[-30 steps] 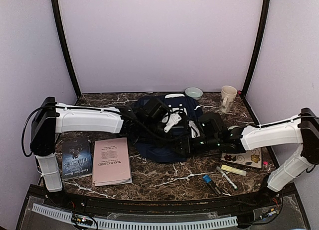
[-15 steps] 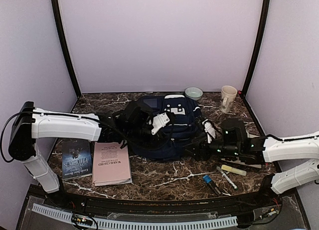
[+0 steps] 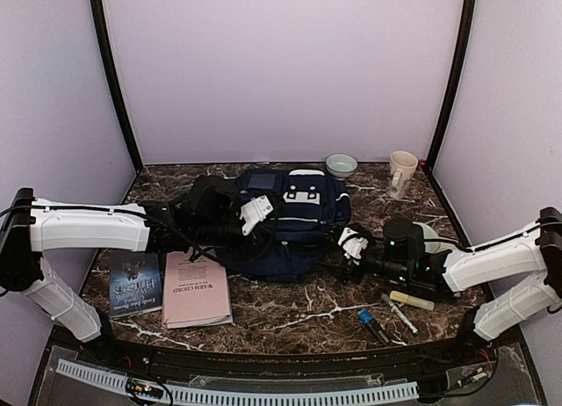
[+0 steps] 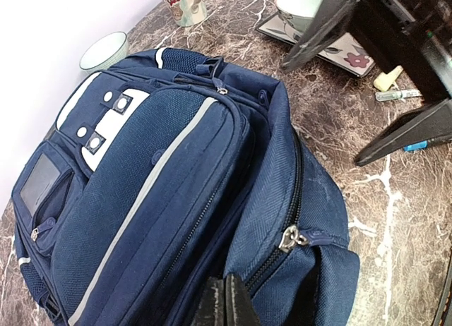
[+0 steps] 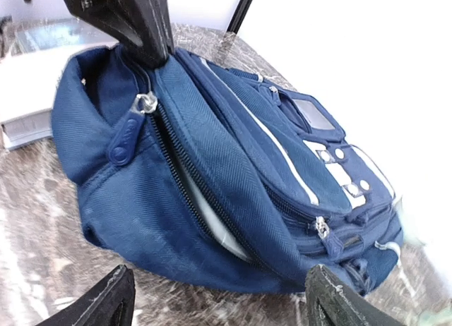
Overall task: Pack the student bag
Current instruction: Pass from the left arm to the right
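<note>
The left fingers (image 4: 236, 306) pinch the student bag (image 3: 297, 235) at its open edge; the right fingers (image 5: 106, 301) stand wide apart beside it.

Left tool (image 3: 255, 214) lies on the student bag (image 3: 307, 204). Right tool (image 3: 349, 245) sits just beside the bag's right edge. Beyond the right tool are a bowl (image 3: 341, 165) and a mug (image 3: 402, 173); nearer than it, on the tabletop (image 3: 299, 311), a yellow highlighter (image 3: 411, 300). Left of the left tool are a pink booklet (image 3: 197, 285) and a dark book (image 3: 134, 280).
</note>
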`<state>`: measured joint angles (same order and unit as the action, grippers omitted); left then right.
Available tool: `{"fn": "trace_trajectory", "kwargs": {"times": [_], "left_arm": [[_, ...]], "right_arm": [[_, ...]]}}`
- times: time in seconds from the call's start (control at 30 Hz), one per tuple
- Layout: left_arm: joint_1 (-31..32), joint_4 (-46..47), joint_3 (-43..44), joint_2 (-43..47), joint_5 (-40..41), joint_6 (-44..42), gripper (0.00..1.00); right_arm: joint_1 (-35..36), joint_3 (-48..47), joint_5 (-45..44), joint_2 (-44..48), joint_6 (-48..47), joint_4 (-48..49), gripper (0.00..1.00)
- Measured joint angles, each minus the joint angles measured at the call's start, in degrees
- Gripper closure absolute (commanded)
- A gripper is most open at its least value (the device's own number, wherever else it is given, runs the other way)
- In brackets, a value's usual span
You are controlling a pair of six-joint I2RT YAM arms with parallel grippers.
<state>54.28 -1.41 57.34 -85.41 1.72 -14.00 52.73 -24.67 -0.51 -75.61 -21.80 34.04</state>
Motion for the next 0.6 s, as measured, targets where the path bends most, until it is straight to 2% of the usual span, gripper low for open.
{"fn": "trace_trajectory", "kwargs": {"times": [0.23, 0.37, 0.47, 0.6], "left_arm": [[-0.1, 0.6, -1.6, 1.0, -1.1, 0.0, 1.00], [-0.1, 1.4, -2.4, 1.4, -1.7, 0.0, 1.00], [-0.1, 1.8, -2.6, 1.5, -2.1, 0.0, 1.00], [-0.2, 1.9, -3.1, 2.0, -2.5, 0.0, 1.00]], "right_arm": [[-1.0, -6.9, 0.3, -6.5, -8.2, -0.5, 0.15], [-1.6, -10.1, 4.2, -8.8, -10.8, -1.3, 0.22], [-2.1, -13.1, 8.5, -11.9, -12.2, -2.5, 0.36], [-3.4, -15.3, 14.2, -16.0, -13.2, -3.3, 0.69]]}}
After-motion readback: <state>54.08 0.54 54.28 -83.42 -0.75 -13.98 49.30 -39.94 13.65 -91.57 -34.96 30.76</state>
